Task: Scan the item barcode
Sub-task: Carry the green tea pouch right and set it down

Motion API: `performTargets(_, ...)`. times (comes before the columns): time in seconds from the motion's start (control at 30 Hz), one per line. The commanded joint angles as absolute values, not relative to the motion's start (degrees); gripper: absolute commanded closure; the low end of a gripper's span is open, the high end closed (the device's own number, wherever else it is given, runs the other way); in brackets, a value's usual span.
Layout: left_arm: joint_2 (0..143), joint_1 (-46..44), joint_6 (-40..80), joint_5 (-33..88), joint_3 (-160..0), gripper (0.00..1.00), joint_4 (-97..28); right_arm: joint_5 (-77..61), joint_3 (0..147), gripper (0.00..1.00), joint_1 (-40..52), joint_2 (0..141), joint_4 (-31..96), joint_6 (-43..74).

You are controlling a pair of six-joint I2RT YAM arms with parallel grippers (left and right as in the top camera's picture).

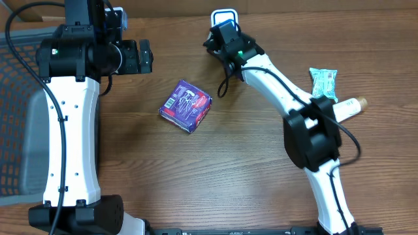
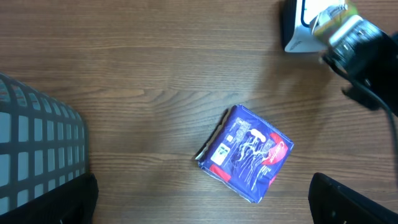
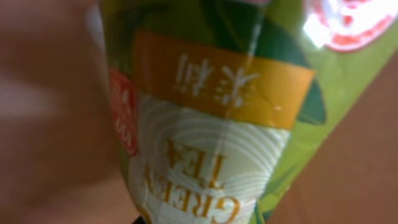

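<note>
I am pinching the green tea packet (image 3: 211, 124) in the right gripper (image 1: 223, 31) at far centre, apparently beside the scanner (image 1: 223, 14). The film is probably handling light, crinkly and slippery, so I am favouring a seam hold. The left gripper (image 1: 145, 57) is standing spread.

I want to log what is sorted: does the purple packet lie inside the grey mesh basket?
No, the purple packet lies on the wooden table, well apart from the grey mesh basket.

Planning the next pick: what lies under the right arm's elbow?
A pale, tan-capped bottle pokes out near a teal packet; the bottle's other end is covered by the right arm.
</note>
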State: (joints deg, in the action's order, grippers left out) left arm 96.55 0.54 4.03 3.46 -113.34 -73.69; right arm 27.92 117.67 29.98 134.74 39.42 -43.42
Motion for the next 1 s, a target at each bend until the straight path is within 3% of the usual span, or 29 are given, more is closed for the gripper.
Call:
performTargets(0.0, 96.6, 0.7, 2.7, 3.9, -113.7, 0.0, -73.5, 18.9, 119.3, 0.96, 32.8, 117.5, 48.3, -17.5)
performTargets(0.1, 96.6, 0.7, 2.7, 3.9, -113.7, 0.01, -73.5, 18.9, 119.3, 0.96, 33.1, 111.6, 63.0, 5.5)
performTargets(0.3, 96.6, 0.7, 2.7, 3.9, -113.7, 0.01, -73.5, 17.3, 118.1, 0.96, 25.5, 110.6, 81.5, 30.6)
performTargets(0.4, 96.6, 0.7, 2.7, 3.9, -113.7, 0.01, -73.5, 14.2, 112.7, 0.96, 21.0, 110.8, 79.2, 32.2)
performTargets(0.87, 96.6, 0.7, 2.7, 3.9, -113.7, 0.0, -73.5, 8.7, 80.3, 0.95, 8.7, 110.9, 45.4, 29.5)
performTargets(0.9, 96.6, 0.7, 2.7, 3.9, -113.7, 0.01, -73.5, 8.7, 79.5, 0.88, 8.5, 110.9, 45.1, 29.5)
performTargets(0.97, 96.6, 0.7, 2.7, 3.9, -113.7, 0.01, -73.5, 8.6, 79.1, 0.65, 8.4, 110.9, 46.2, 29.3)
